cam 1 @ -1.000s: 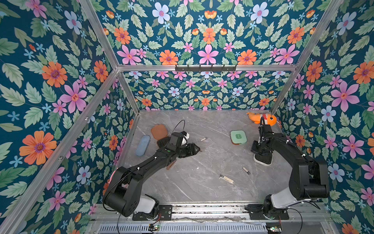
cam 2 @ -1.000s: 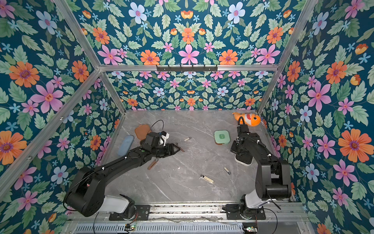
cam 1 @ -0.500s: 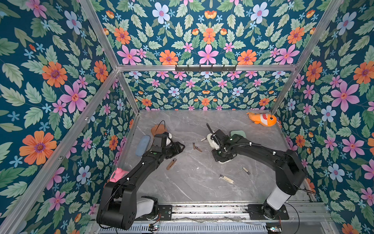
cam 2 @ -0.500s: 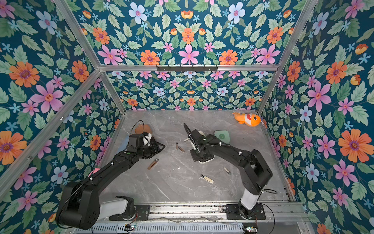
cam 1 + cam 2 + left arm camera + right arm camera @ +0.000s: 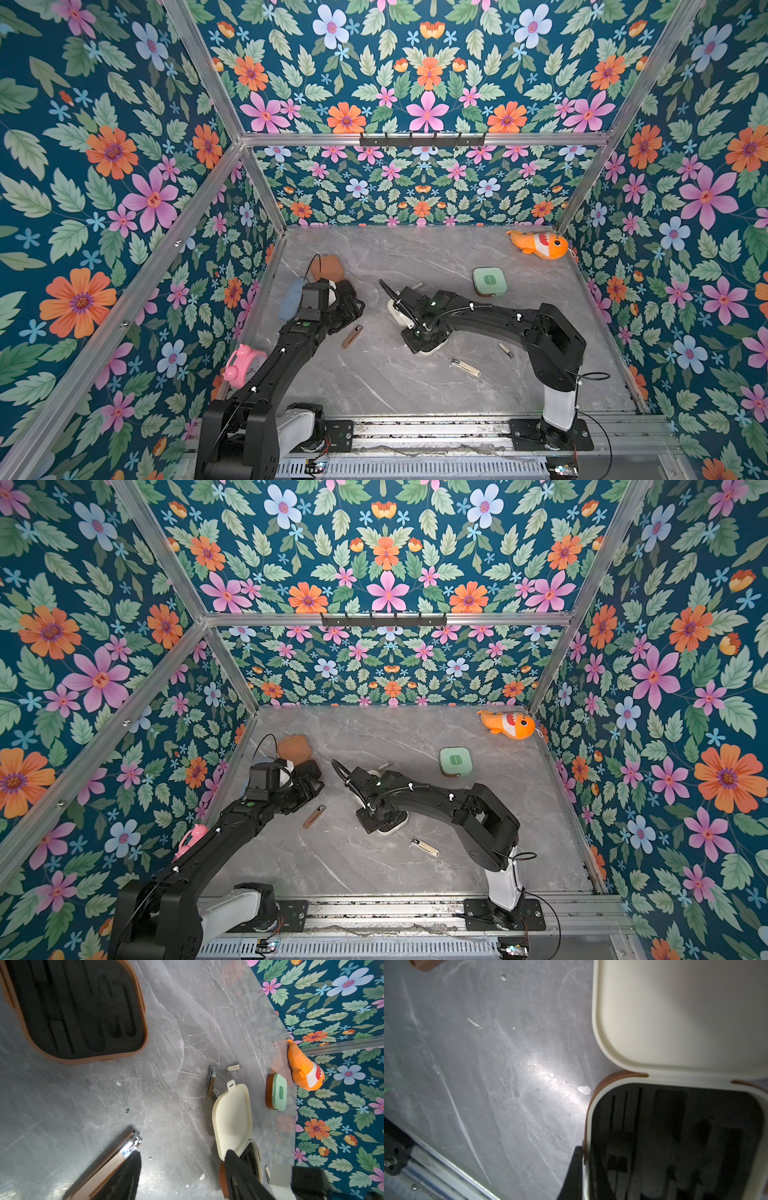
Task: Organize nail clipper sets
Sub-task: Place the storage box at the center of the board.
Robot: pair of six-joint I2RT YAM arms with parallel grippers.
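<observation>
Both top views: bright, even, sharp. Right wrist view dim, glare streaking the marble table point(image 5: 556, 1082), the cream case point(image 5: 675, 1012) shadowed inside. The left wrist view blurs the brown case point(image 5: 87, 1060), at ten o'clock on the table.

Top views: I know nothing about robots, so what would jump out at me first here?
The loud flowered wallpaper on every wall hits first. Then the two black arms, left and right, bending over the grey marbled table, the right one above an open cream case. An orange plush fish lies in the far right corner.
</observation>
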